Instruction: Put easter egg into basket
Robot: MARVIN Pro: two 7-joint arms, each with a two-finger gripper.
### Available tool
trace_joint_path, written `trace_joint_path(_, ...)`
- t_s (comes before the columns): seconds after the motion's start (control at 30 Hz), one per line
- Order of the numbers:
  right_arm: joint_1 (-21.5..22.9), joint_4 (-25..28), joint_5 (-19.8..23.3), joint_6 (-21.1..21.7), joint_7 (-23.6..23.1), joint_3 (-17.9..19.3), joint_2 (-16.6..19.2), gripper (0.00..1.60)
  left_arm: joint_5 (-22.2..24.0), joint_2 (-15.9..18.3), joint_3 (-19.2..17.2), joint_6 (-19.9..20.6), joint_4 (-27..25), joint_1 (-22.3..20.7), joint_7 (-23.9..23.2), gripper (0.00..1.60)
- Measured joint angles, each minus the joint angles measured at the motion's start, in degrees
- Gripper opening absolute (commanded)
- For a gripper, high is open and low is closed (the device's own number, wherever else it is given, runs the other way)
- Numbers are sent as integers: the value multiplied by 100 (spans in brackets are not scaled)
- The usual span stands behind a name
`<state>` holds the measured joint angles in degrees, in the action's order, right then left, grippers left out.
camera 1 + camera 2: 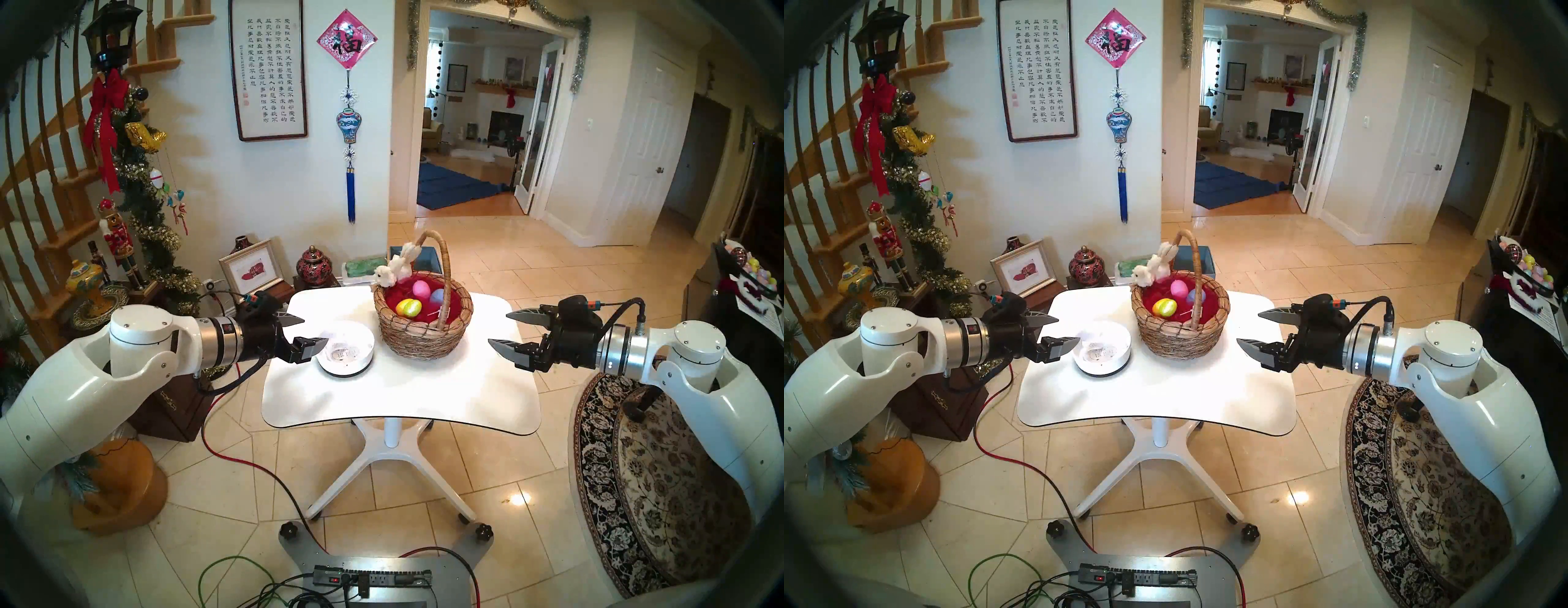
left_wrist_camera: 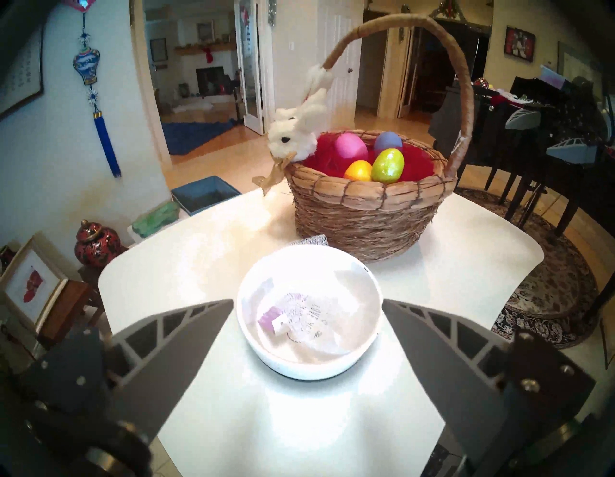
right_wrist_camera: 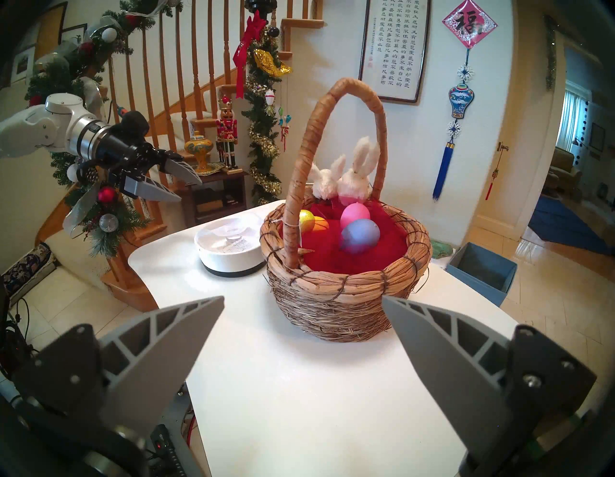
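Note:
The tan wicker basket (image 1: 424, 339) stands on the far half of the white table (image 1: 403, 395), with a tall handle, red lining and a white plush bunny (image 1: 394, 267) on its rim. Several easter eggs lie inside: pink (image 1: 421, 290), blue (image 1: 437, 297), yellow (image 1: 402, 306) and green (image 1: 415, 308). My left gripper (image 1: 315, 329) hovers open at the table's left edge beside a white bowl (image 1: 339, 370). At the right edge my right gripper (image 1: 498, 327) hangs open and empty, pointing at the basket (image 3: 339, 309). Crumpled wrapping (image 2: 299, 316) and a small purple piece with a white tag lie in the bowl.
A blue bin (image 3: 482, 269) sits on the floor behind the table. Low wooden cabinets with vases and a framed picture (image 1: 252, 269) stand at the left. A patterned rug (image 1: 645, 467) lies at the right, near a dark stand holding more eggs (image 1: 755, 271).

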<state>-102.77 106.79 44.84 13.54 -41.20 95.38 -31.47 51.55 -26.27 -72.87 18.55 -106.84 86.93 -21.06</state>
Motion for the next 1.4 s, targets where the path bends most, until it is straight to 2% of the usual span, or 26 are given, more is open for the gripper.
trace_joint_path(0.23,-1,1,1,-3,1,0,4,160,-200,-174,-489,-705,-35,574,-254,160)
trace_joint_path(0.4,-1,1,2,-5,3,0,7,160,-222,-201,-637,-1141,-57,899,-355,160)
trace_joint_path(0.5,-1,2,3,-6,3,0,9,160,-211,-206,-673,-1272,-58,1022,-388,160)
trace_joint_path(0.87,-1,2,6,-9,6,0,13,160,-186,-221,-741,-1424,-60,1225,-433,160)
trace_joint_path(1.4,-1,2,11,-13,9,0,17,160,-184,-240,-776,-1448,-62,1240,-452,160)
